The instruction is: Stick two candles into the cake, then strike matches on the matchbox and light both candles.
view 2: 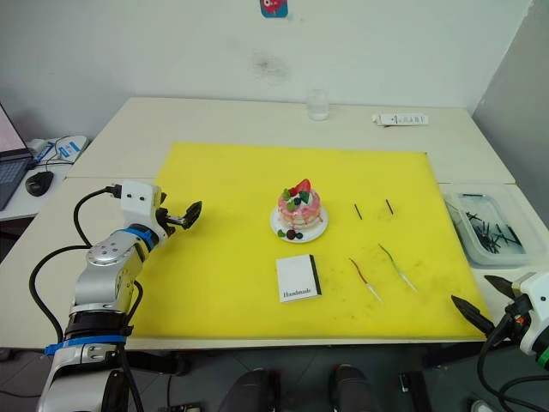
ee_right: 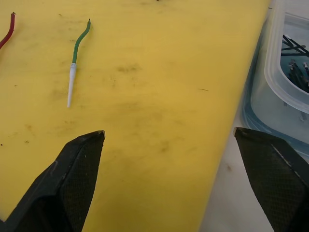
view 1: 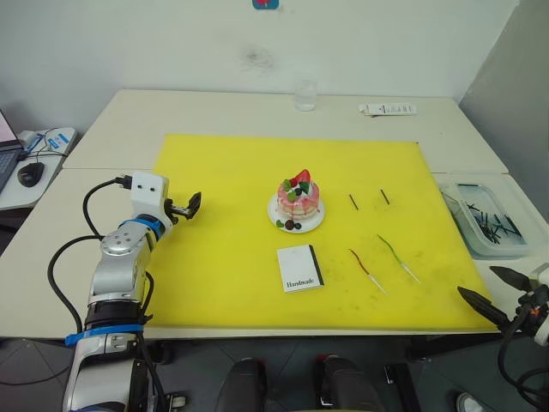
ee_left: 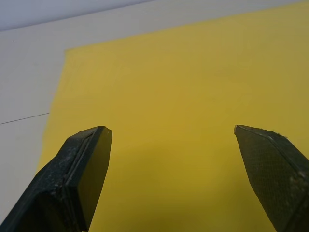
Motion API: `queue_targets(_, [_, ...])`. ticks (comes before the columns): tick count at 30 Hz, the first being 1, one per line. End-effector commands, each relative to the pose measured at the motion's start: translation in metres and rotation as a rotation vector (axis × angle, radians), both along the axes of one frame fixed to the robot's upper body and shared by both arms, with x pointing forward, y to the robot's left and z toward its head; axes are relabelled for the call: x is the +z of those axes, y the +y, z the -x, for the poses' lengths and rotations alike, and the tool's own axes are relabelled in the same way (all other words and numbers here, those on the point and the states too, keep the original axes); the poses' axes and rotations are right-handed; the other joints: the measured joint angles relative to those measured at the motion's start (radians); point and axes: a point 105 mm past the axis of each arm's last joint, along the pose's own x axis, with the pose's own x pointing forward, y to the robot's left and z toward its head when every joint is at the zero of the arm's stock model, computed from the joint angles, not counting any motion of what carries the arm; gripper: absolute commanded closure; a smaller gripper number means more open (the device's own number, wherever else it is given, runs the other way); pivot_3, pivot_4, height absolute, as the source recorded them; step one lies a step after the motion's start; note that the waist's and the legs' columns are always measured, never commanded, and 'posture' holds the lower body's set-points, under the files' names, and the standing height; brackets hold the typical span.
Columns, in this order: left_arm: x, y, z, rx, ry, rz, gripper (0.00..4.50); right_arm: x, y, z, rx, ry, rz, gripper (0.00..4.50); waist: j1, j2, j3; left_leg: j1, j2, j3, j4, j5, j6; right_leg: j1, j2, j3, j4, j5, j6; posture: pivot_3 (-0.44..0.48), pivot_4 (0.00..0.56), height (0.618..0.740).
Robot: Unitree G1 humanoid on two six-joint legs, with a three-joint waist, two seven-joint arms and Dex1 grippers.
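The pink-and-white cake [view 1: 298, 202] on its small white plate [view 1: 312, 226] stands mid-mat. In front of it lies the white matchbox [view 1: 300, 268]. To the right of the box lie a dark red candle [view 1: 364, 268] and a green candle [view 1: 397, 257], both flat on the mat. Two short dark matches [view 1: 353, 202] [view 1: 384, 196] rest right of the cake. My left gripper [view 1: 187, 207] hovers open over the mat's left edge, holding nothing. Off the mat's front right corner my right gripper [view 1: 491, 292] is open and holds nothing; the green candle [ee_right: 76, 56] lies ahead of it.
The yellow mat [view 1: 223, 257] covers the table's middle. A clear tub [view 1: 489, 216] of dark sticks sits at the right edge. A glass [view 1: 305, 94] and a remote [view 1: 388, 109] stand at the back. A laptop and mouse [view 1: 31, 174] are on a side desk at the left.
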Motion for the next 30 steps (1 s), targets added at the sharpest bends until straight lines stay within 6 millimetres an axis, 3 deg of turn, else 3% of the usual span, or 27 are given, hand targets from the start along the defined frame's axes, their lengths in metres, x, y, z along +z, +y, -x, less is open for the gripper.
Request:
queue_targets(1, [0.007, 0.006, 0.0, 0.014, -0.008, -0.056, 0.01, 0.011, 0.001, -0.001, 0.009, -0.042, 0.027, 0.0, 0.0, 0.0, 0.0, 0.0, 0.0, 0.0, 0.0, 0.0, 0.0, 0.0, 0.0, 0.0, 0.0, 0.0, 0.0, 0.0, 0.15, 0.74])
queue_targets(4, [0.011, 0.005, 0.001, 0.007, -0.042, 0.029, 0.01, 0.011, 0.003, -0.001, 0.016, -0.04, 0.025, 0.0, 0.0, 0.0, 0.0, 0.0, 0.0, 0.0, 0.0, 0.0, 0.0, 0.0, 0.0, 0.0, 0.0, 0.0, 0.0, 0.0, 0.15, 0.74])
queue_targets(23, [0.017, -0.002, 0.002, -0.048, -0.048, 0.001, 0.01, 0.009, 0.007, 0.002, 0.038, -0.024, 0.041, 0.0, 0.0, 0.0, 0.0, 0.0, 0.0, 0.0, 0.0, 0.0, 0.0, 0.0, 0.0, 0.0, 0.0, 0.0, 0.0, 0.0, 0.15, 0.74])
queue_targets(26, [0.022, -0.014, 0.007, -0.138, -0.058, 0.011, 0.01, 0.014, 0.018, 0.003, 0.081, -0.021, 0.036, 0.0, 0.0, 0.0, 0.0, 0.0, 0.0, 0.0, 0.0, 0.0, 0.0, 0.0, 0.0, 0.0, 0.0, 0.0, 0.0, 0.0, 0.15, 0.74])
queue_targets(30, [0.031, -0.051, 0.029, -0.41, -0.057, -0.035, 0.01, 0.025, 0.04, -0.006, 0.159, -0.023, 0.073, 0.0, -0.004, 0.0, 0.0, 0.0, 0.0, 0.0, 0.0, 0.0, 0.0, 0.0, 0.0, 0.001, 0.001, 0.0, 0.0, 0.0, 0.15, 0.74])
